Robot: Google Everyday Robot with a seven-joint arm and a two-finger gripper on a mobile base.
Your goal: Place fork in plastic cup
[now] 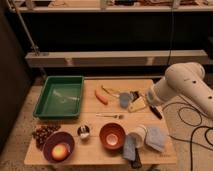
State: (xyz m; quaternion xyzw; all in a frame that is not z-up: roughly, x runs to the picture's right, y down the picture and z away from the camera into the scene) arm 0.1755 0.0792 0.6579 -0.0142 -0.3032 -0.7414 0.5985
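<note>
Fork [110, 115] is lying flat on the tabletop [95, 156], just behind the orange bowl [112, 135], apart from it, nothing touching it. Its long axis is running left-right, roughly parallel to the bowl's back rim. The right end is carrying the tines.

Plastic cup [136, 135] is sitting just right of the orange bowl, almost touching it and crowded by blue cloths [156, 138] on its right side. Can't tell if it's standing upright or tipped.

Pincer [139, 99] is hanging behind and to the right of the orange bowl, over the blue and yellow clutter [131, 102] back there, with the white arm [186, 85] reaching in from the right. Jaws are standing fully apart and gripping nothing. Black-handled knife [155, 111] is lying right of the pincer, further from the bowl than the fork.

The key relation: the fork is lying left of the pincer and nearer the bowl, close but not under it. I'm reading the next move as a short shift left and towards the bowl, then down. With the handle running left-right, the jaws need to be closing front-to-back across it. There's only one arm, so no choice of side.

The main risk I'm seeing is that thin metal flat on wood gives the jaws very little to bite on.
</note>
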